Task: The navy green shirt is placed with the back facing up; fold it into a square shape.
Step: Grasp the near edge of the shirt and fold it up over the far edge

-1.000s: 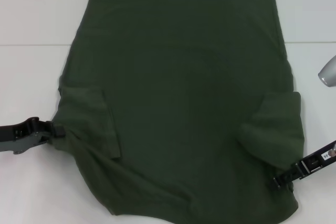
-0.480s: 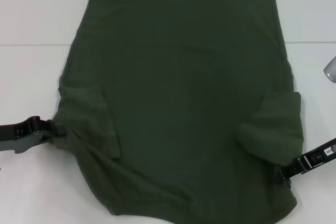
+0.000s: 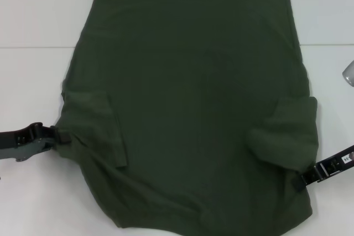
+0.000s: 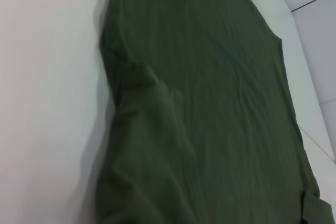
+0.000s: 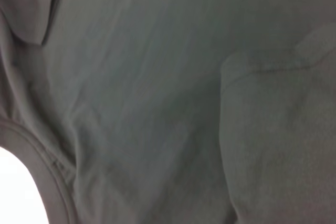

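Black and jointed, the left hand sits at the shirt's left edge, just below the folded-in left sleeve, pinching the cloth. The right hand is at the near right edge, tucked against the hem of the other folded sleeve, and its grip cannot be made out.

Over the last second the left hand has barely moved, while the right hand has shifted only slightly at the edge of the folded sleeve. That suggests the sleeve folds are done and the right hand is now busy at the shirt's near right edge, though whether it has hold of the cloth I cannot tell.

The large dark olive-green knit shirt lies flat, plain back up, across the middle of the white worktop, both short sleeves turned inward over the body. It is not yet square: the body remains full length, so a fold bringing the near end over the far end seems to be what remains.
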Controlling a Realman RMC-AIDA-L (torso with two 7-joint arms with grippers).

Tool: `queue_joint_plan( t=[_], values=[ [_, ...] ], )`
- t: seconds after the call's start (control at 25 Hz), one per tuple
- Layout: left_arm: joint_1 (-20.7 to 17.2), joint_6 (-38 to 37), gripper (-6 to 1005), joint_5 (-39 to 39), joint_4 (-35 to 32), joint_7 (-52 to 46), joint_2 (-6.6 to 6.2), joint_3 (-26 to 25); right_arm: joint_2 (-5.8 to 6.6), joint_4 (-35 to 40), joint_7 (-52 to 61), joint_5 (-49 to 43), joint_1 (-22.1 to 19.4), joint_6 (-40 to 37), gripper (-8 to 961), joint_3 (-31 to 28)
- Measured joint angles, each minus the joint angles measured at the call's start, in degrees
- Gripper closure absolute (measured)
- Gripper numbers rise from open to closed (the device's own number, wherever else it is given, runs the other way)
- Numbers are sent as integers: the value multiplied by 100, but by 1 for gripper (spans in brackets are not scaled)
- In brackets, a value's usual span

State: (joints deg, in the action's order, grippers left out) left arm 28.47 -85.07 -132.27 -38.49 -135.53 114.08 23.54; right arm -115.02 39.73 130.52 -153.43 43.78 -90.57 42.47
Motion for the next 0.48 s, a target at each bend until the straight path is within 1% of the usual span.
queue_joint_plan(
  t=[0.08,0.2,0.36,0.48],
  values=[
    [-3,-61,973,0,-15,27,-10,16,17,14,-32,83,-38,-11,777,-36],
    [-9,-264,973,-23,-31,95,-66,44,90,10,-88,307,-125,-52,892,-94],
    [-51,-555,973,-108,-91,138,-171,133,193,-12,-177,557,-241,-202,892,-117],
    [-71,-770,973,-309,-142,141,-228,205,236,-30,-193,572,-274,-265,891,-107]
  ],
)
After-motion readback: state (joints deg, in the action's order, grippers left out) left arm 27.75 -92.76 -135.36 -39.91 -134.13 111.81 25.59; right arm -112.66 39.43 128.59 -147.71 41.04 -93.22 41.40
